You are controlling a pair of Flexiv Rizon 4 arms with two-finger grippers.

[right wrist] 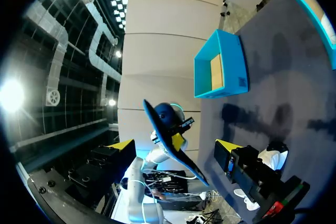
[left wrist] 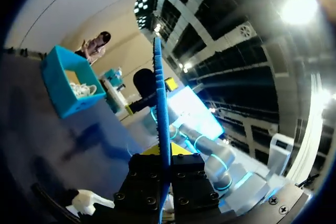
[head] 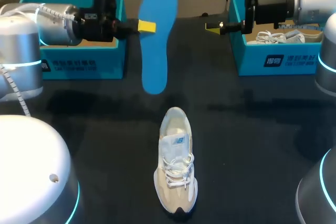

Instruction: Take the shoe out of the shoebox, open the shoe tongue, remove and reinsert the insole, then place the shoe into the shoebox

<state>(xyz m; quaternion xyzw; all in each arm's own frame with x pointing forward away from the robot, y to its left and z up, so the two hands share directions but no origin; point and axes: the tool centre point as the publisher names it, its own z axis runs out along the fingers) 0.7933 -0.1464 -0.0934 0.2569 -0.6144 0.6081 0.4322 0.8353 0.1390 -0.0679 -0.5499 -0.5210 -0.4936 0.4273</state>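
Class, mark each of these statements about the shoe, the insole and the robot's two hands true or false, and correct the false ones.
1. The left hand grips the blue insole and holds it up off the table. True.
2. The shoe lies inside a shoebox. False: it stands on the table, outside both boxes.
3. The right hand is shut on the shoe's tongue. False: it is open and holds nothing, up by the right shoebox.
4. The blue insole is out of the shoe. True.
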